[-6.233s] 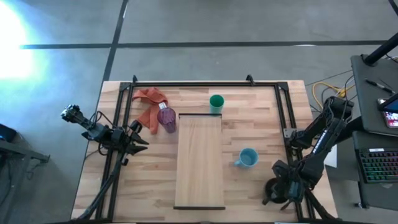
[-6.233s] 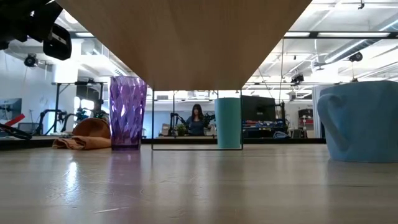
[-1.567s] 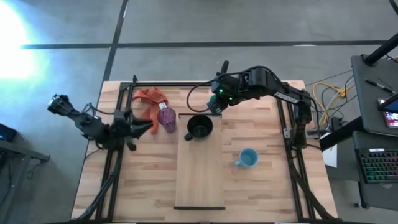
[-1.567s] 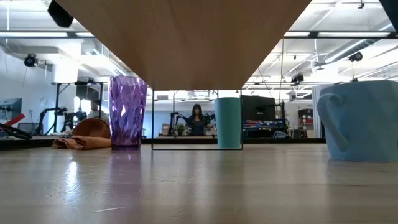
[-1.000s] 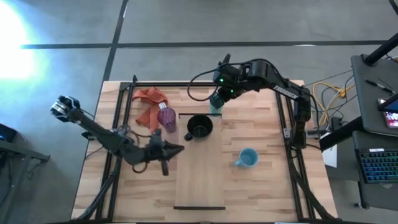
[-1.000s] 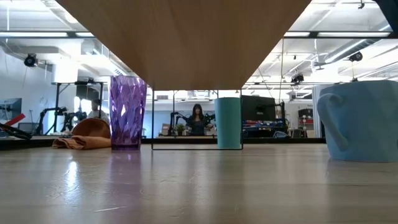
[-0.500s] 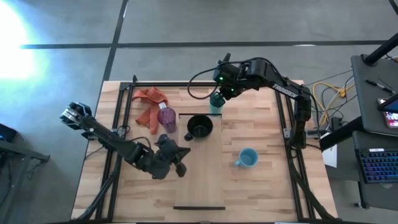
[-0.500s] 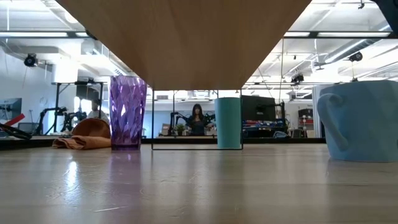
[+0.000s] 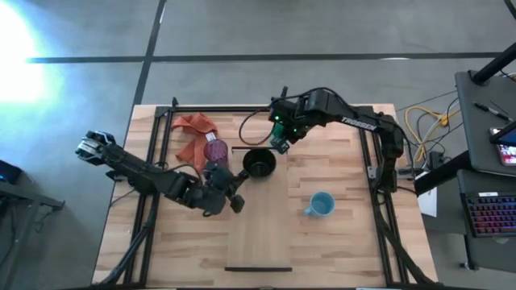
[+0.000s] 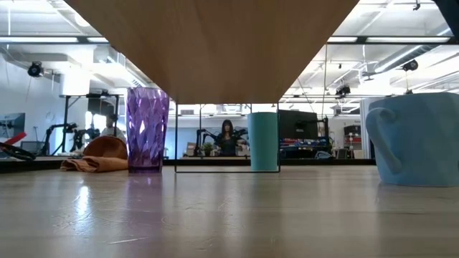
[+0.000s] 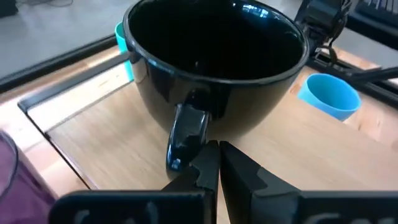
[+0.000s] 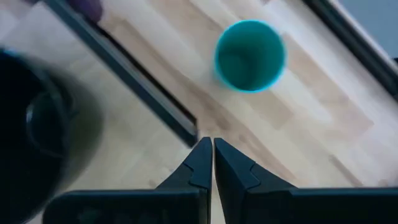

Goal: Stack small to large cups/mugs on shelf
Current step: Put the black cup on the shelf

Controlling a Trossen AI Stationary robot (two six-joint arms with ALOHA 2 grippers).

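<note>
Seen from its wrist, the left gripper (image 11: pixel 216 163), fingers pressed together on nothing, nears the black mug's (image 11: pixel 214 65) handle on the shelf (image 9: pixel 260 217), while overhead the right gripper (image 9: pixel 281 143), likewise closed and empty, hovers near the green cup (image 12: pixel 250 55).

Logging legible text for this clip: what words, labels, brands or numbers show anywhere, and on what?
No text can be read in any view.
Pale marking on the right arm's link: too small to read.
The screen at the high view's right edge: too small to read.
The black mug, light blue mug, green cup, purple cup and shelf: no print visible.
</note>
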